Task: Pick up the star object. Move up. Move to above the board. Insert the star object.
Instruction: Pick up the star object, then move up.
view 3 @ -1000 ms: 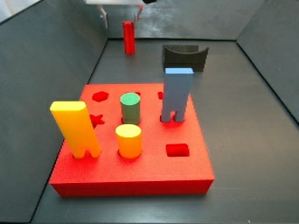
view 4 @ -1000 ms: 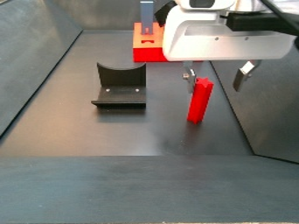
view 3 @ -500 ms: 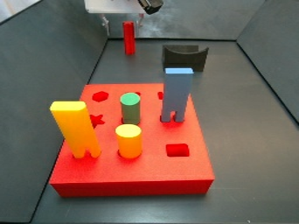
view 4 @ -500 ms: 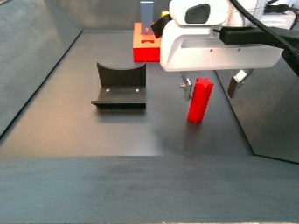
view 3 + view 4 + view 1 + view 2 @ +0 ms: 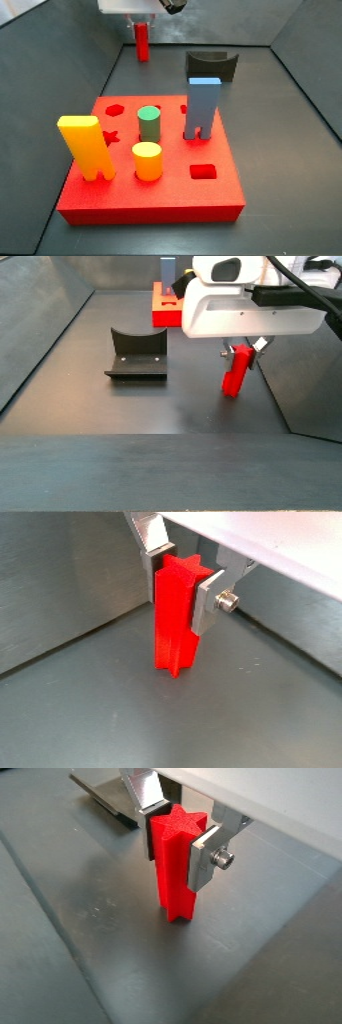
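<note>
The gripper (image 5: pixel 181 572) jaws clamp the upright star object (image 5: pixel 175 617) near its top, ready for lifting off the surface toward the board (image 5: pixel 214 195).

Gripper (image 5: pixel 243 349) around star object (image 5: pixel 238 371)

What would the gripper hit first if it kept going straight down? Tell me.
Most likely the star object itself: the gripper points down with its fingers already around the peg's top, so its body would meet that top; the peg stands on the grey floor.
</note>
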You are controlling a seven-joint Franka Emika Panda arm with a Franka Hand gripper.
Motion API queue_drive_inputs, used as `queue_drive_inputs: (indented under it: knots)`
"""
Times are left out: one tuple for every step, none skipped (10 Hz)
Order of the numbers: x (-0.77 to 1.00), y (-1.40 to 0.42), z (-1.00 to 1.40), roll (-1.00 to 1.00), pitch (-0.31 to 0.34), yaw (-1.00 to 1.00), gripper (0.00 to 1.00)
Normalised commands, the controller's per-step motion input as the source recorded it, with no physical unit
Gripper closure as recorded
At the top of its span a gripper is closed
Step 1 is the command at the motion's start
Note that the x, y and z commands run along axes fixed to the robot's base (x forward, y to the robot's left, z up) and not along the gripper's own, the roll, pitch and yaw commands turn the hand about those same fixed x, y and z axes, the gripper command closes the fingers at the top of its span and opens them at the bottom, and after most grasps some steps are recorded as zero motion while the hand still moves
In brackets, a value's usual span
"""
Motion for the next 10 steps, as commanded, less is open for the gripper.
queue_drive_inputs:
  knots:
    - [0.00, 0.00, 0.00, 0.00, 0.000, 0.00, 1.00]
    - [0.00, 0.00, 0.00, 0.00, 0.000, 0.00, 1.00]
    - [0.00, 0.00, 0.00, 0.00, 0.000, 0.00, 1.00]
    - [0.00, 0.00, 0.00, 0.00, 0.000, 0.00, 1.00]
    - [0.00, 0.00, 0.00, 0.00, 0.000, 0.00, 1.00]
    - [0.00, 0.00, 0.00, 0.00, 0.000, 0.00, 1.00]
    - [0.00, 0.00, 0.00, 0.00, 0.000, 0.00, 1.00]
    - [0.00, 0.00, 0.83, 0.00, 0.000, 0.00, 1.00]
    - [-0.07, -0.07, 0.84, -0.02, 0.015, -0.03, 1.00]
    - [-0.10, -0.06, 0.72, -0.01, 0.038, -0.04, 1.00]
